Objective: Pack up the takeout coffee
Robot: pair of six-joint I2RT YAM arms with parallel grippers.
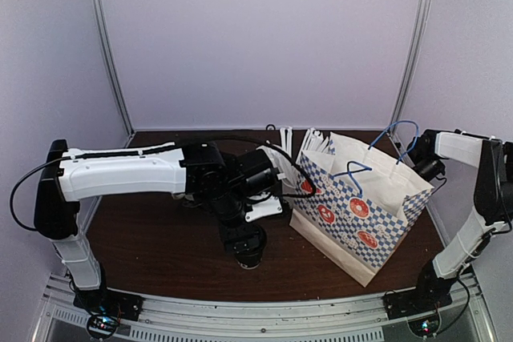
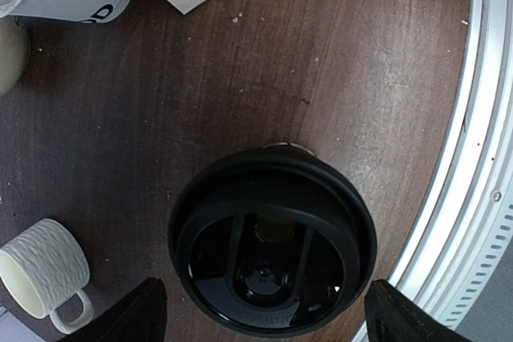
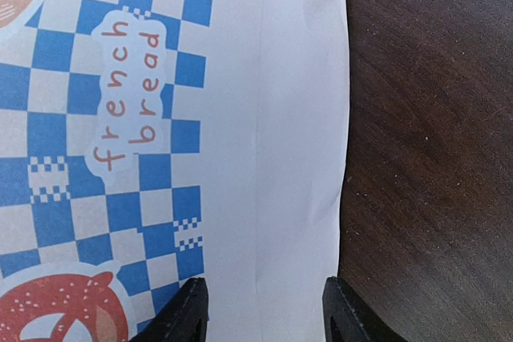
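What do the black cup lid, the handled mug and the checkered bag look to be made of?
Lid: glossy black plastic, judging by moulded ridges and sheen. Mug: probably glazed cream ceramic, ribbed surface. Bag: matte printed paper, with a visible fold crease.

White shells cover black joints on the left arm (image 1: 120, 170) and right arm (image 1: 465, 148); the left pincer (image 2: 264, 315) has black fingers (image 2: 144, 314).

Your left arm reaches across to centre, wrist bent down; left end effector (image 2: 272, 314) points straight down, fingers (image 2: 144, 318) spread wide. Right arm stands raised; right end effector (image 3: 264, 314) fingers (image 3: 186, 314) partly apart.
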